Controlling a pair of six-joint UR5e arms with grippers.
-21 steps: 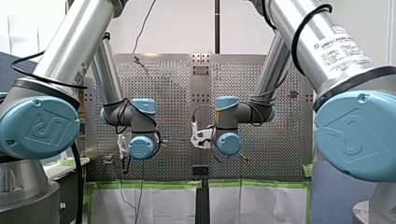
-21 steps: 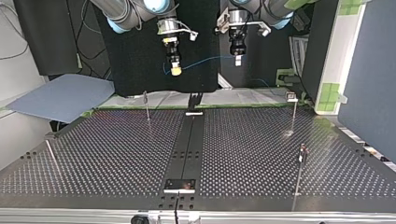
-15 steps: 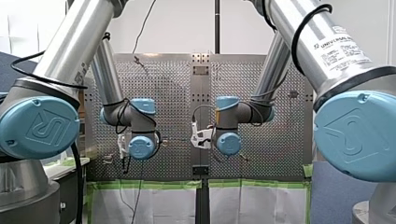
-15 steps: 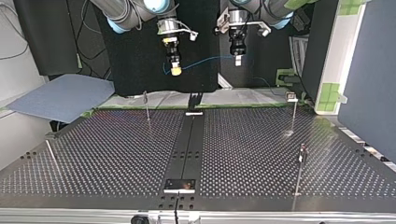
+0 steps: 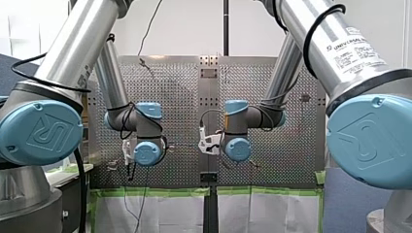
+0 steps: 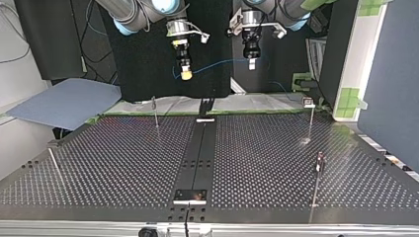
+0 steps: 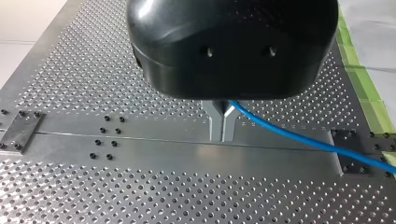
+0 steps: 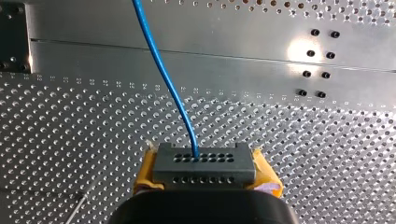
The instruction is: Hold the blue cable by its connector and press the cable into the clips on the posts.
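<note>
The blue cable [image 6: 217, 63] hangs in a shallow arc between my two grippers, high above the far edge of the perforated table [image 6: 123, 163]. My right gripper [image 8: 205, 179], at the top view's left [image 6: 186, 74], is shut with its yellow pads on the grey connector [image 8: 204, 163]. The cable [image 8: 163, 74] rises out of that block. My left gripper [image 7: 222, 133], at the top view's right [image 6: 251, 63], has its metal fingers shut on the cable [image 7: 299, 139] further along. In the front view both grippers are hidden behind the wrists.
Thin posts with clips stand on the table: one at the far left [image 6: 155, 112], one at the far right [image 6: 310, 118], one nearer on the right [image 6: 318, 173]. A fourth post stands at the left edge [image 6: 55, 165]. A blue-grey sheet [image 6: 64, 101] lies beyond the table's left corner.
</note>
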